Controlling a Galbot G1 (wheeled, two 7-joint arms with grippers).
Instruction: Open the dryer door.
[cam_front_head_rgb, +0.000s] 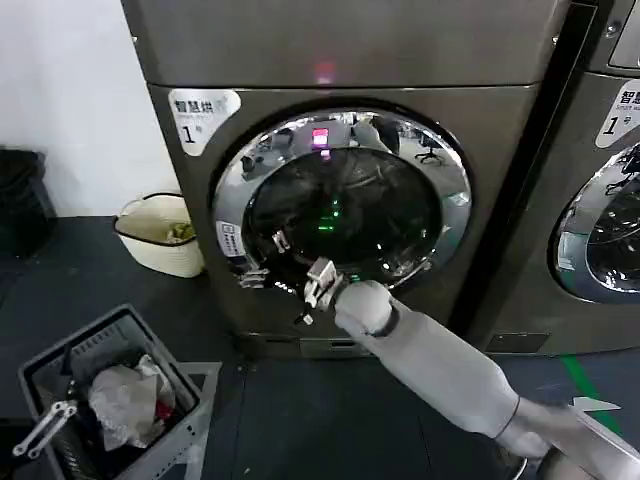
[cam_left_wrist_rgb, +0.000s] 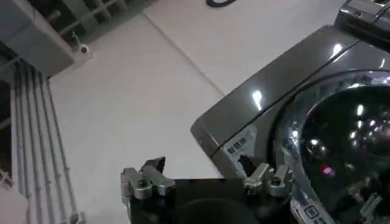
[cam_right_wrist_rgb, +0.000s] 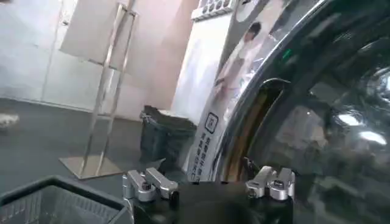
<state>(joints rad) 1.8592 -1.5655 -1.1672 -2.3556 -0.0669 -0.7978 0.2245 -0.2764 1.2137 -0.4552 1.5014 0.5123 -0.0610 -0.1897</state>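
Facing the dryer (cam_front_head_rgb: 350, 60), you see its door (cam_front_head_rgb: 342, 205) in the middle of the front panel, a chrome ring around dark domed glass, seated in the panel with no gap visible in the head view. A white label (cam_front_head_rgb: 200, 112) at the panel's upper left corner carries Chinese characters, too small to read, and a large "1". A small white sticker (cam_front_head_rgb: 229, 240) sits on the left of the chrome ring; its print cannot be read.

The right arm reaches up from the lower right of the head view, and you find the right gripper (cam_front_head_rgb: 318, 280) at the lower left of the door, touching or just off the ring. In the right wrist view its jaws stand apart and hold nothing, with the ring and the sticker close ahead.

The left gripper (cam_front_head_rgb: 42, 425) hangs low at the left, over a grey basket (cam_front_head_rgb: 195, 395) that holds crumpled cloth. In the left wrist view its jaws are wide and hold nothing, with the label and the door farther off.

A cream bucket (cam_front_head_rgb: 160, 240) stands on the floor just left of the dryer. A second machine (cam_front_head_rgb: 600, 180) stands at the right, and its own label also shows "1".
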